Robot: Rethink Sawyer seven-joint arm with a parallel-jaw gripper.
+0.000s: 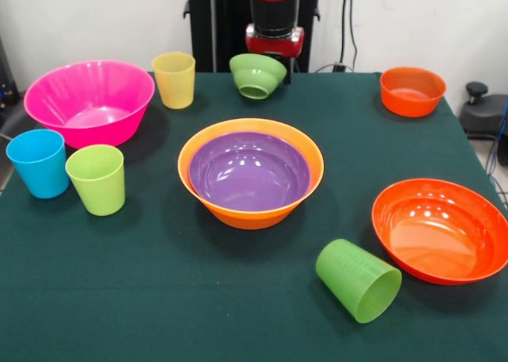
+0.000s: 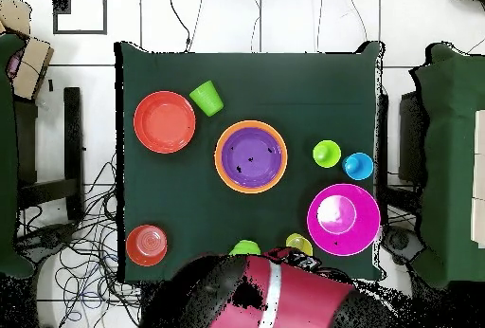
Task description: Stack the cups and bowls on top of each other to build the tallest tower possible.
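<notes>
Front view: dark green cloth [image 1: 238, 314] across the whole table, white wall behind, black cables hanging at the upper right. In the middle, the tower [image 1: 251, 211], just two pieces: large orange bowl [image 1: 252, 216] with the purple bowl [image 1: 248, 171] nested inside. Red and black arm down at the far middle, gripper [image 1: 274, 43] right beside the small green bowl [image 1: 258, 76], tilted. Contact hidden, so cannot tell whether clamped or parted.

Left side crowded: large pink bowl [image 1: 89, 100] near the edge, yellow cup [image 1: 174, 79] upright just beside it, blue cup [image 1: 38, 162] and lime green cup [image 1: 97, 179] upright, side by side, close to the left edge. Right side: small orange bowl [image 1: 412, 90] near the far corner, wide red-orange bowl [image 1: 440, 229] hard by the right edge, darker green cup [image 1: 359, 280] on its side just beside it, mouth toward the camera.

Bare cloth along the near edge and between tower and small orange bowl.

Overhead view: pale tiled floor [image 2: 284, 21], loose cables [image 2: 85, 277] beside the table, cardboard box [image 2: 28, 54] off in one corner.
</notes>
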